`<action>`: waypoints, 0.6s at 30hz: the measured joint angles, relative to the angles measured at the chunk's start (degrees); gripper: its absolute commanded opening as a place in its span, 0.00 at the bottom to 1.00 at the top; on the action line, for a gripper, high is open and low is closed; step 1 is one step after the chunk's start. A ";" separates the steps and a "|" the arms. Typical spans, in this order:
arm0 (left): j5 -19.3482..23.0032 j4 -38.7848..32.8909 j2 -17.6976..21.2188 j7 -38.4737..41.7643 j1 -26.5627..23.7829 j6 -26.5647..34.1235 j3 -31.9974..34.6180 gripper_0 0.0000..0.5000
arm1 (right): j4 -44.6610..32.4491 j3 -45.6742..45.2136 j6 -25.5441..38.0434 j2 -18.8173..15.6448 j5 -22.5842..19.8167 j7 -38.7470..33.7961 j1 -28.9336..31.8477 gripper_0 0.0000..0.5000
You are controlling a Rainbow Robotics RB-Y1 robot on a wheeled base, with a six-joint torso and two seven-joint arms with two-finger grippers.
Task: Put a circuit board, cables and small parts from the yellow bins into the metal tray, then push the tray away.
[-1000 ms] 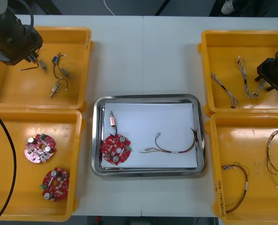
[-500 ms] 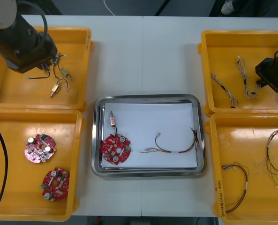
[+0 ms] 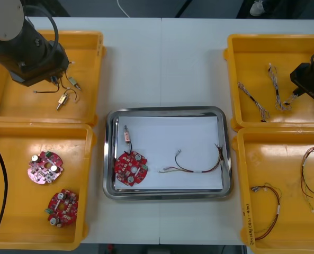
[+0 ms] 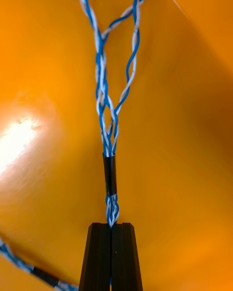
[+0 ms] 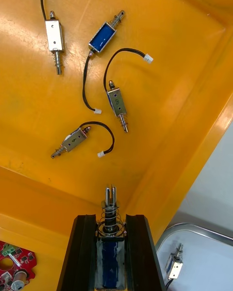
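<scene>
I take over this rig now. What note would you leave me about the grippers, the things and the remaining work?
Left gripper: over the far left bin, shut on a small metal part.
Right gripper: in the far right bin, shut on a twisted blue and white cable.
Metal tray: between the bins, holding a circuit board, another small part and a thin cable.
Done: board, one part, one cable in the tray.
Left: bring both held items to the tray, release them, then push the tray away.
</scene>
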 measured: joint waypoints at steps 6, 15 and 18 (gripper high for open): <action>0.01 -0.08 0.00 0.00 0.00 0.01 0.00 0.00 | -9.90 0.00 11.49 0.00 0.00 1.88 0.59 0.00; 0.06 -0.11 -0.03 0.00 0.00 0.01 0.00 0.00 | -24.50 0.00 29.05 0.00 -1.70 3.38 0.73 0.00; 0.11 -0.11 -0.04 0.00 0.00 0.01 0.00 0.00 | -28.80 0.00 33.85 0.00 -1.96 3.38 0.76 0.00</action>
